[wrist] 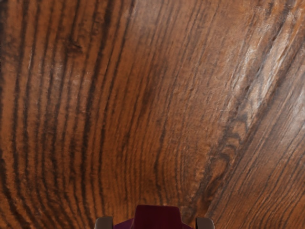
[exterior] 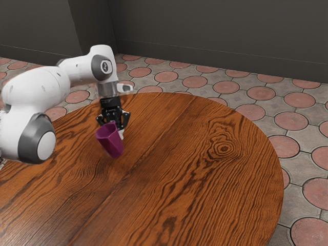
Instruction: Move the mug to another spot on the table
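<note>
gripping the mug (exterior: pixel 110 139) by its rim with the hand (exterior: pixel 114 123) closed on it; holding it tilted just under the hand, base slanting toward the exterior view's right, apparently clear of the desk (exterior: pixel 205 169); facing bare wood lying that way.

The floor (exterior: pixel 287 97) of round reddish tiles (pale grey grout between them) runs back to a dark grey wall (exterior: pixel 215 25) with a skirting (exterior: pixel 230 61) at its foot.
</note>
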